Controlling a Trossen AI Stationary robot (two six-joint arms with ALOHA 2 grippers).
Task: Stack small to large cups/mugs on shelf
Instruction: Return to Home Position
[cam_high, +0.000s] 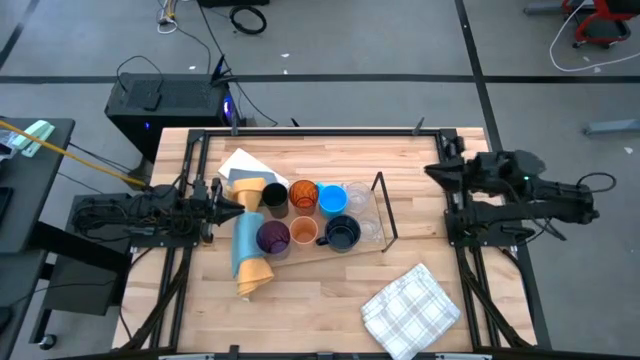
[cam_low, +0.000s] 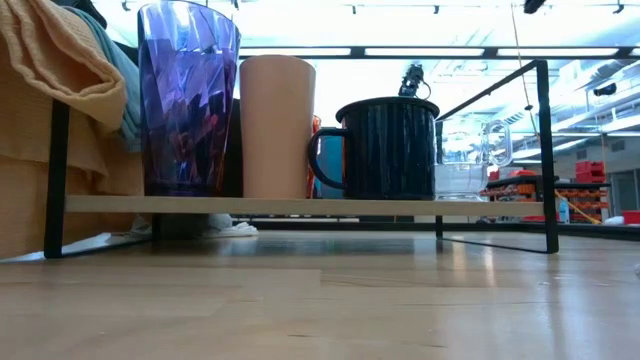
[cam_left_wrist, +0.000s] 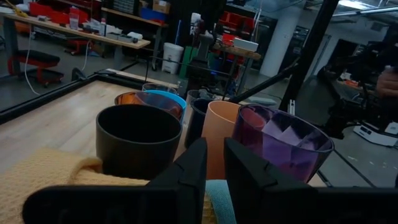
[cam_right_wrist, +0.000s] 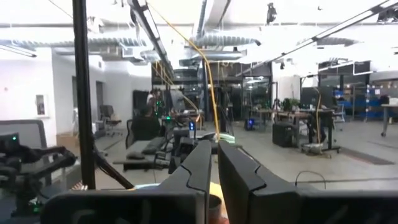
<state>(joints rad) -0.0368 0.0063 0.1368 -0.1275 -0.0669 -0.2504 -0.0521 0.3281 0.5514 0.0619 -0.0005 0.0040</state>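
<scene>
Purple faceted tumbler stands upright on shelf.

Overhead and low views share the shelf
One looks straight down; the other sits level, close up.

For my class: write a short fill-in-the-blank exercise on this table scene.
The peach cup stands ___ the purple tumbler and the dark mug.
Of the black cup, amber cup and blue cup, the middle one is ___.
The left claw and right claw each hold ___.
Missing: between; amber; nothing.
</scene>
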